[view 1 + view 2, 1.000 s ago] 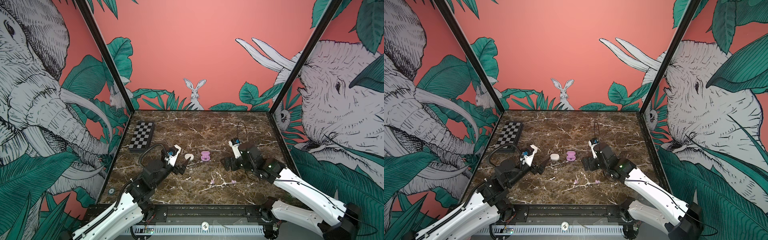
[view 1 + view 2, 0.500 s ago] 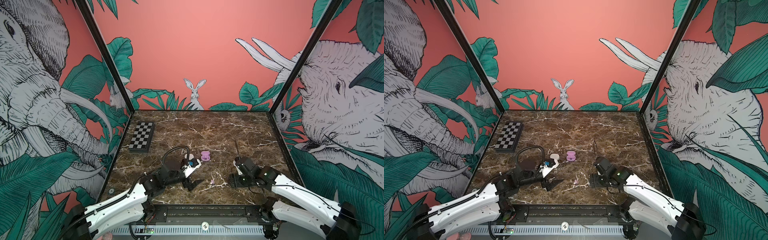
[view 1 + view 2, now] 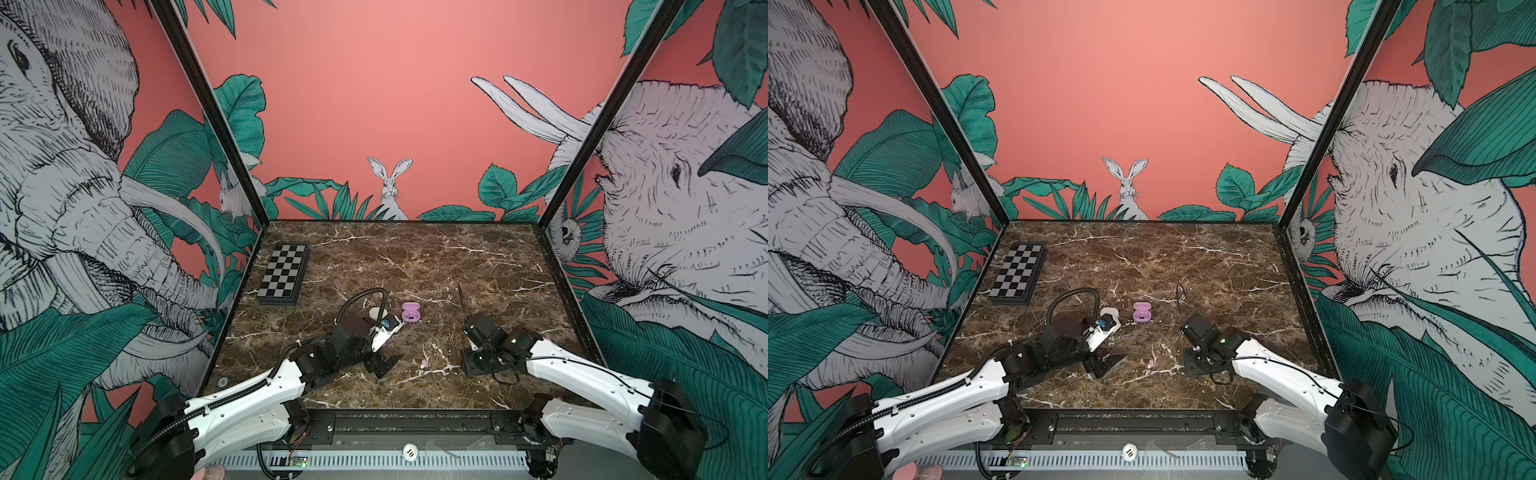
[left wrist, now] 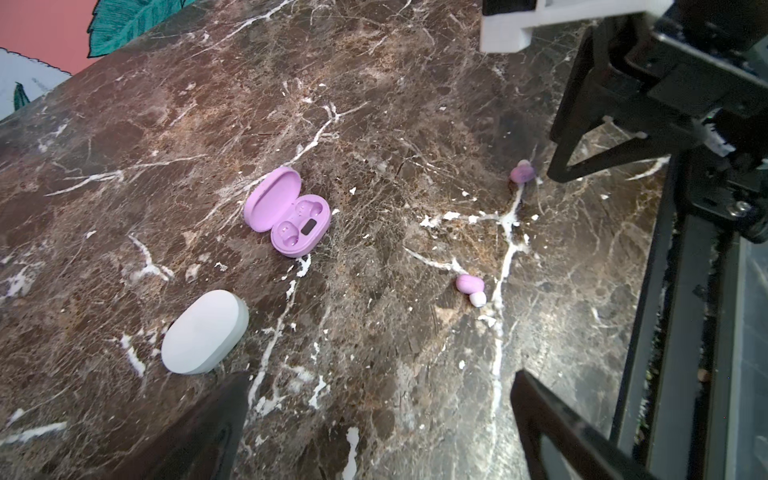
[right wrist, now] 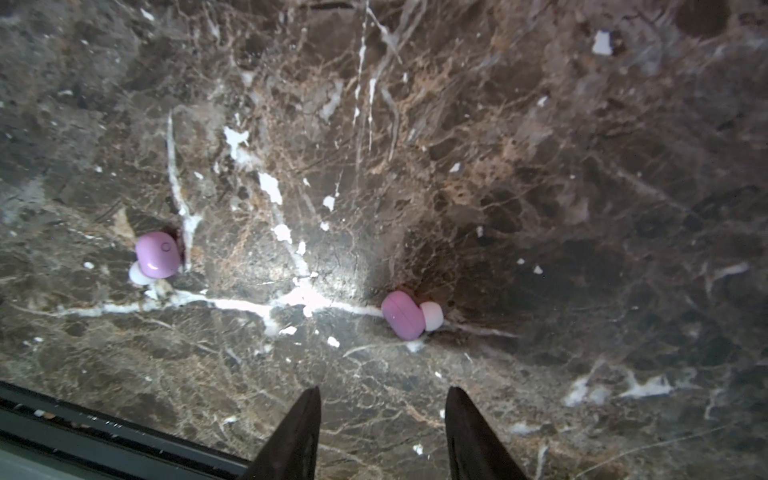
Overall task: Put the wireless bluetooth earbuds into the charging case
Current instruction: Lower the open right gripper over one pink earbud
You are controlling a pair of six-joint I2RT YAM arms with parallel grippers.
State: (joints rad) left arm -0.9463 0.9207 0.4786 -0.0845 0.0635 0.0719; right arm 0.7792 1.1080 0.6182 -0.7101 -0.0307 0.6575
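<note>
Lilac pebble-shaped plastic charging case (image 4: 286, 214) on the brown marble tabletop (image 4: 374, 83), lid back, both wells empty, ready to receive. Two tiny glossy lilac earbuds (image 5: 403, 315) loose on the robot's side of that case, well apart from it. Right gripper (image 5: 384, 395) just short of one bud, part-open and empty, seemingly lined up to pinch. Left gripper (image 4: 380, 376) spread wide, empty, nearer the case, probably waiting.

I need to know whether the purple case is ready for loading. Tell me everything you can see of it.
The lilac charging case is a small pebble-shaped shell of smooth, matte-looking plastic. It lies open, lid hinged back, its base showing two empty bud wells and a small dark window beside them. It rests flat on the marble table, near the closed white case but apart from it. Only the table touches it.
</note>
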